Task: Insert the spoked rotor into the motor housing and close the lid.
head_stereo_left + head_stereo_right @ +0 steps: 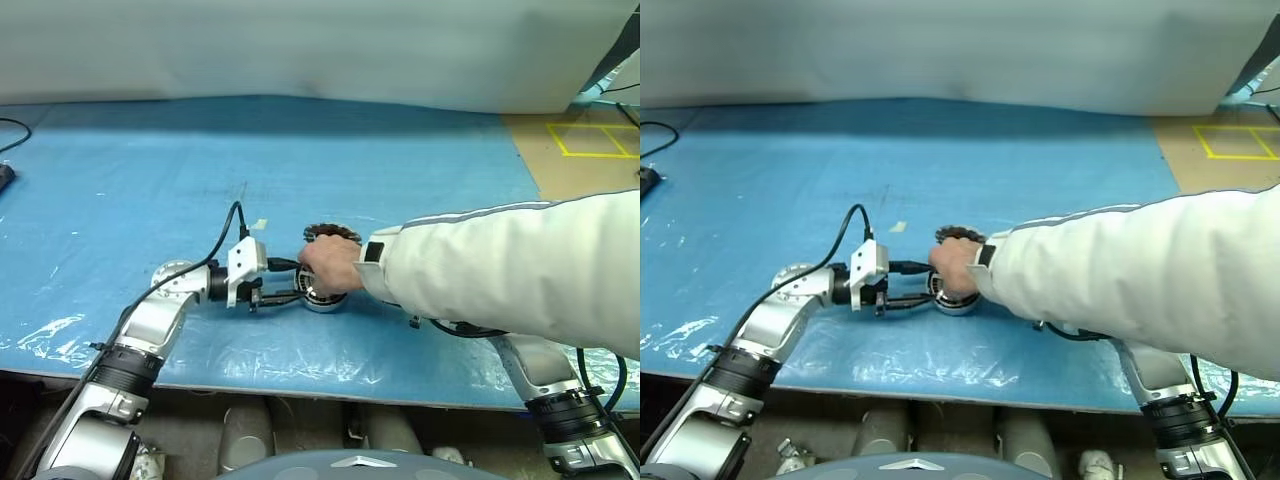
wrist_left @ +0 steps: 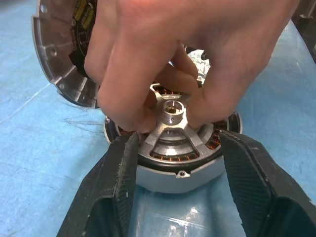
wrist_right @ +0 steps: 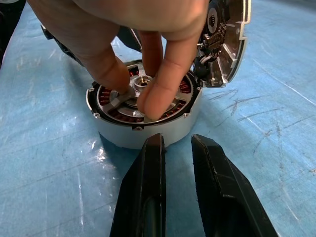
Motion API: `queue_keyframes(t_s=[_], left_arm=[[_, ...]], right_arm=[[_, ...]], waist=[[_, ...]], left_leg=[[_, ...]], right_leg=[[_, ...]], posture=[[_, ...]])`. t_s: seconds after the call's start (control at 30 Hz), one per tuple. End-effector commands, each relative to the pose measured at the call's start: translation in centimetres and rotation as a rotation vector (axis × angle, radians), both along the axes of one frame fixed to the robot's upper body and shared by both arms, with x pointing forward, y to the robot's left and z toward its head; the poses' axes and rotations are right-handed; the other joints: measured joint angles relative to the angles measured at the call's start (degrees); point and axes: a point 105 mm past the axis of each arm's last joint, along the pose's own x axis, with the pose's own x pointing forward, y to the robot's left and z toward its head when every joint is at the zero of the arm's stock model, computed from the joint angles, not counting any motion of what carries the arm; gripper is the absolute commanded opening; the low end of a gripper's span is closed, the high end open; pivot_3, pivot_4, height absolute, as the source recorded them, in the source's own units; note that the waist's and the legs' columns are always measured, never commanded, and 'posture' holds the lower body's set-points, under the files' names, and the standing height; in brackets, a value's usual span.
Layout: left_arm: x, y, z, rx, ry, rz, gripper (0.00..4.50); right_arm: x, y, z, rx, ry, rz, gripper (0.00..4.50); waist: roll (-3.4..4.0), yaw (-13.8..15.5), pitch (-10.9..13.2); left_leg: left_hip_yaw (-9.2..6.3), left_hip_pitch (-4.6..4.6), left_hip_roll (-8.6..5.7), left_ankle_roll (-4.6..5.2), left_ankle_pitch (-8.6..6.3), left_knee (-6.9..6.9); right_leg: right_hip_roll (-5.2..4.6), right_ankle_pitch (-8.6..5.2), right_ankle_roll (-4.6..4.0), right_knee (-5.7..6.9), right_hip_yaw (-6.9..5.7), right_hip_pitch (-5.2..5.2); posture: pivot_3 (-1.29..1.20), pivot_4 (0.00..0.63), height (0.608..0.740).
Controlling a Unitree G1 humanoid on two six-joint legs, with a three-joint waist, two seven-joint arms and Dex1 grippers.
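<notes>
The motor housing (image 2: pixel 168 178), a silver cup with copper windings, rests on the blue mat. My left gripper (image 2: pixel 174 145) is half open at its edge, the black fingers apart. The spoked rotor (image 2: pixel 170 132) lies inside the housing, and a person's hand (image 1: pixel 328 266) pinches its hub. The lid (image 2: pixel 59 66), a grey finned disc, stands tilted at the housing's far edge, joined to it by wires. My right gripper (image 3: pixel 174 140) points at the housing's wall (image 3: pixel 118 139) from just in front. Its fingers (image 3: pixel 148 187) stand a narrow gap apart with nothing between them.
The person's white sleeve (image 1: pixel 500 265) reaches in from the right above my right arm. The blue mat (image 1: pixel 150 170) covers the table, with its front edge near me. A black cable (image 1: pixel 10 130) lies at the far left. Yellow tape squares (image 1: pixel 590 140) mark the floor at the back right.
</notes>
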Motion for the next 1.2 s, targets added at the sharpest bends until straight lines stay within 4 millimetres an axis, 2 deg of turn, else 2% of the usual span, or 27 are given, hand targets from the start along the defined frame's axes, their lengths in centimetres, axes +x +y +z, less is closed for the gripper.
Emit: queue_keyframes(t_s=[0.03, 0.47, 0.77, 1.2], left_arm=[[0.2, 0.5, 0.6, -0.005, -0.037, 0.014, 2.73], [0.2, 1.7, 0.1, -0.013, -0.061, 0.053, 2.73], [0.1, 1.0, 1.2, -0.022, -0.084, 0.059, 2.73], [0.2, 0.7, 2.7, -0.019, -0.09, 0.074, 2.73]], right_arm=[[0.3, 0.0, 0.9, 0.01, -0.047, 0.005, 0.88], [1.0, -0.5, 1.2, 0.028, -0.064, -0.054, 0.88], [1.6, -0.2, 1.4, 0.032, -0.074, -0.056, 0.88], [1.1, -0.7, 0.8, 0.023, -0.083, -0.066, 0.88]], waist=[[0.0, 0.0, 0.0], [0.0, -0.1, 0.0], [0.0, -0.1, 0.0], [0.0, 0.0, 0.0]], left_leg=[[0.0, 0.0, 0.0, 0.0, 0.0, 0.0], [0.0, 0.01, 0.01, 0.01, 0.01, 0.0], [0.0, 0.01, 0.01, -0.12, -0.07, 0.03], [0.0, 0.0, 0.01, -0.1, -0.06, 0.05]], right_leg=[[0.0, 0.0, 0.0, 0.0, 0.0, 0.0], [0.01, 0.0, 0.0, 0.01, 0.0, 0.0], [0.01, 0.0, 0.0, 0.03, 0.0, 0.0], [0.01, 0.0, -0.01, 0.04, 0.0, 0.0]], posture=[[0.0, 0.15, 0.74], [0.0, 0.15, 0.74], [0.0, 0.15, 0.74], [0.0, 0.15, 0.74]])
